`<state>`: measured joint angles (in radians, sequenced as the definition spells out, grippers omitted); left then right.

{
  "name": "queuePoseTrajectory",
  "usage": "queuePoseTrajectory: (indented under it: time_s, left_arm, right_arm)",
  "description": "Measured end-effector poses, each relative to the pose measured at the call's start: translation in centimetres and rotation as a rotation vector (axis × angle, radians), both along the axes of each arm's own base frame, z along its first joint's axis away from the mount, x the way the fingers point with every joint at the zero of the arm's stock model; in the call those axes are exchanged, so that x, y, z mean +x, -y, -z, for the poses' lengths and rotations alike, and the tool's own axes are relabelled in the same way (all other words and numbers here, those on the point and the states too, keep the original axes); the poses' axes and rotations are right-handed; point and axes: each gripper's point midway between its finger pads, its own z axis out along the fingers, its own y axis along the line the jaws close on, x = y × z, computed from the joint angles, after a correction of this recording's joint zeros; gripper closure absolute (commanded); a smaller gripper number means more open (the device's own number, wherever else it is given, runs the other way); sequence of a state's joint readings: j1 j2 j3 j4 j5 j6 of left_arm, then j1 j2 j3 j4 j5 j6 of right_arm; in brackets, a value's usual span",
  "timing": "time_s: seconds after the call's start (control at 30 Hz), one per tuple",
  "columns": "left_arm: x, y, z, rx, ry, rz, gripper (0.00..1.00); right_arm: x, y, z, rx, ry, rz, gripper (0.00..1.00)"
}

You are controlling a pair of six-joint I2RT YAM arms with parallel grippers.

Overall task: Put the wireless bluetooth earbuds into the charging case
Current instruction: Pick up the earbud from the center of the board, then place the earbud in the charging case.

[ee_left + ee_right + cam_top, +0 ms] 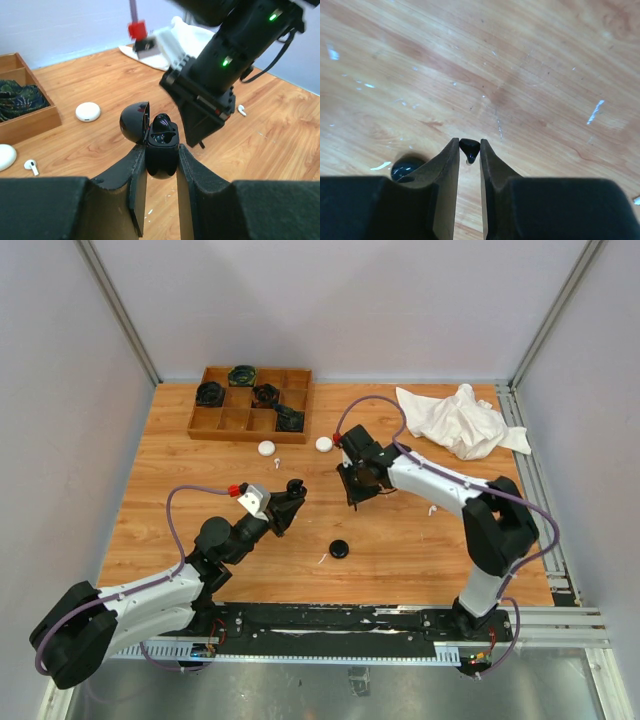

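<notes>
- right gripper (469, 150) pinched tight on a black earbud (469, 146), only its tip showing between the fingertips, above the wooden table (530, 75)
- left gripper (161, 157) clamped on the open black charging case (162, 135), lid tipped back, close to the right gripper
- i judge the bud featherlight, hard and slick, quick to squirt out; hold the body, leave the stem free
- my count: two white earbuds (31, 166) lying loose, two white cases (266, 448), one shut black case (341, 549)

No legible text, label, brand, number or sign anywhere in view.
</notes>
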<state>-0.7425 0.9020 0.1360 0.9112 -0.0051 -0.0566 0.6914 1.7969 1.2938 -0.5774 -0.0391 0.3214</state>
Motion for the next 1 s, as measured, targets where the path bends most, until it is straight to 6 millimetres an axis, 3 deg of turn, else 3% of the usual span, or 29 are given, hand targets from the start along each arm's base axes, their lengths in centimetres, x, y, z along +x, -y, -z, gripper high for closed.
queuePoseTrajectory:
  time_s: [0.33, 0.47, 0.73, 1.0]
  left_arm:
    - [-0.4, 0.8, -0.7, -0.018, 0.032, 0.047, 1.00]
    - [-0.8, 1.3, -1.2, -0.024, 0.061, 0.083, 1.00]
    - [-1.5, 2.0, -2.5, -0.033, 0.131, 0.142, 1.00]
    - [-3.0, 2.9, -4.2, -0.060, 0.235, 0.233, 1.00]
  right_arm:
    - [0.5, -0.5, -9.7, 0.218, 0.341, -0.056, 0.88]
    - [-0.5, -1.0, -13.0, 0.285, 0.479, -0.106, 0.87]
    - [-2.6, -2.3, -18.4, 0.402, 0.692, -0.194, 0.87]
    - [-6.8, -5.7, -21.3, 0.552, 0.824, -0.340, 0.87]
